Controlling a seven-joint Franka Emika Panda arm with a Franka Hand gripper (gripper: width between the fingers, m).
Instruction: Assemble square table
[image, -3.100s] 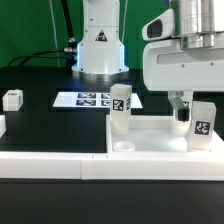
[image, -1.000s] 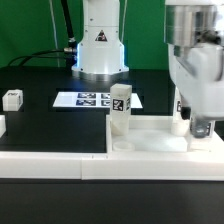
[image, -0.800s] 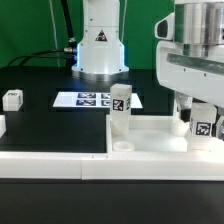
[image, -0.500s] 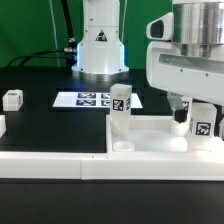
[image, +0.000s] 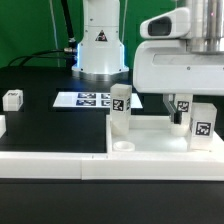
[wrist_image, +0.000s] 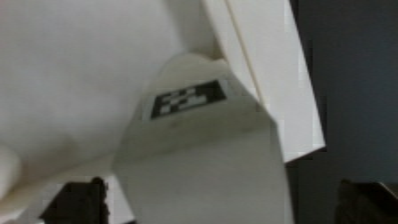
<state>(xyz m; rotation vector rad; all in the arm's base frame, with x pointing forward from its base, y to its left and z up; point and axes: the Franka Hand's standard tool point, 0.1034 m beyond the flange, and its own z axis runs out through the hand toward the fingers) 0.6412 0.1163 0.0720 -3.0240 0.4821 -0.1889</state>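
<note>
The white square tabletop lies tray-like at the front of the exterior view's right. One white tagged leg stands upright in its far left corner socket. A second tagged leg stands at the tabletop's far right corner. My gripper hangs over a third leg, at the near right corner, with its fingers down beside it. In the wrist view the leg stands between my two dark fingertips, with a gap showing on at least one side. The gripper is open around the leg. The tabletop's rim runs past the leg.
A loose tagged leg lies on the black table at the exterior view's left, another white part at the left edge. The marker board lies behind the tabletop. A long low white wall strip runs along the front. The robot base stands behind.
My hand has turned about its vertical axis above the right leg. The right leg stays upright at its corner. The other parts have not moved.
</note>
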